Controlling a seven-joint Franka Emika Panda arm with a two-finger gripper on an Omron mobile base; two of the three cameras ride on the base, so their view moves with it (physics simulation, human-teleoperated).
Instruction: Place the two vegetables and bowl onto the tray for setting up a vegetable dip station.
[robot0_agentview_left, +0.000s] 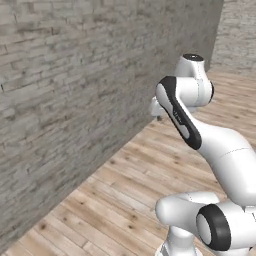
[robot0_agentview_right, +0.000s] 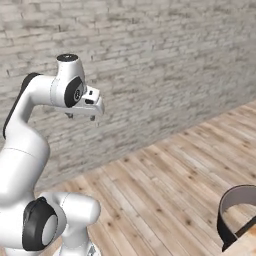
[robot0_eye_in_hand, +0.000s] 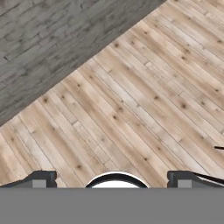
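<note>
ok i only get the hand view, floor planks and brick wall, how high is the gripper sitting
observer: In the right base view the gripper hangs well above the floor, with the brick wall behind it.
operator: anything off to the side i should know about
observer: A dark curved band sits low at the right edge of the right base view, next to a pale wooden corner. I cannot tell what it is.

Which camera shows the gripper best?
The right base view: the gripper hangs in full side view before the brick wall. The hand view gives its fingertips, wide apart; in the left base view the arm covers most of it.
</note>
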